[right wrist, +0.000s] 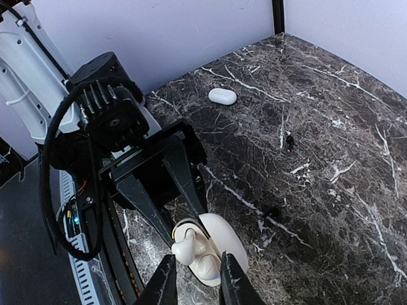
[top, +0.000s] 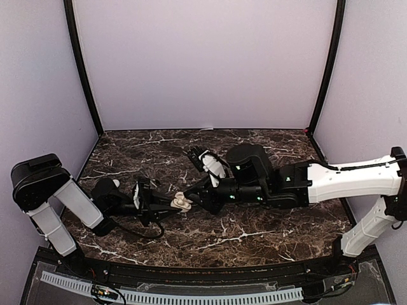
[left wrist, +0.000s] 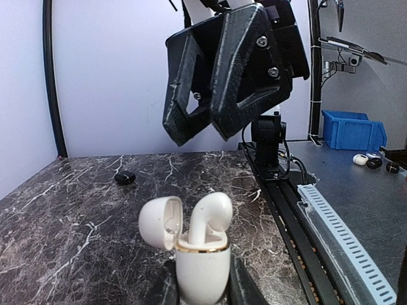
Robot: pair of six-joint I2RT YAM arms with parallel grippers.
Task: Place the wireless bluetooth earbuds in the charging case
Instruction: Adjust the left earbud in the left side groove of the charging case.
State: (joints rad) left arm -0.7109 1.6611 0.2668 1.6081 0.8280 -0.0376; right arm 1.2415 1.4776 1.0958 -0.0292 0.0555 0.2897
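One earbud (left wrist: 210,216) stands stem-down in the case (left wrist: 202,270). Its rounded head is well above the gold rim, so I judge it only part seated. The lid (left wrist: 161,222) is tipped open to one side. The case is upright near the middle of the table (top: 254,236), clamped at its lower body by the left gripper (left wrist: 203,287). I cannot tell whether the second socket is filled. A white oval thing (right wrist: 222,96) lies far off on the marble; it is too small to say what it is.

The step in hand looks like pressing that earbud home. The push should come straight down on the crown of the head, along the line of the stem. It should be light enough that the case does not rock in its clamp, and it should stay clear of the lid. An off-centre touch would likely tip the bud out rather than sink it.

The right gripper (left wrist: 200,129) hangs above the case and touches nothing. Its fingers are only a narrow gap apart and hold nothing. Its arm stretches across from the right, with the wrist bent so the fingers point down at the bud. The left arm lies low along the table and reaches in from the left.
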